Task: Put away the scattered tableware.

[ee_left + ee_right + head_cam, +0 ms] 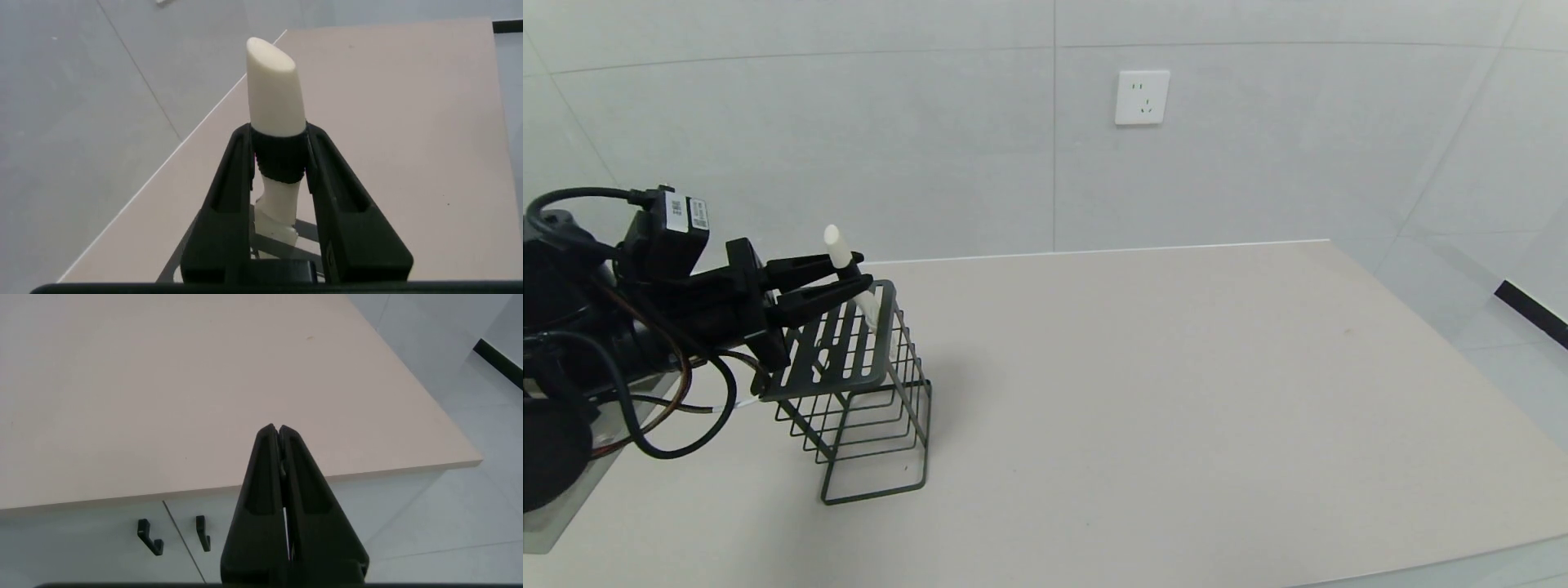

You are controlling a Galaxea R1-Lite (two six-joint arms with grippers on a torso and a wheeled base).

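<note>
My left gripper [854,273] is shut on a white utensil handle [836,242], held over the slotted top of a dark wire cutlery rack [866,408] at the table's left. The handle slants, its lower part [870,310] reaching down into a slot of the rack's top plate. In the left wrist view the white handle [274,86] sticks out between the black fingers [225,192], pinched tight. My right gripper [279,433] is shut with nothing in it, hovering above the table's near edge.
The beige table [1176,367] stretches wide to the right of the rack. A tiled wall with a white socket [1142,97] stands behind. Cabinet fronts with two dark handles [151,536] lie below the table edge.
</note>
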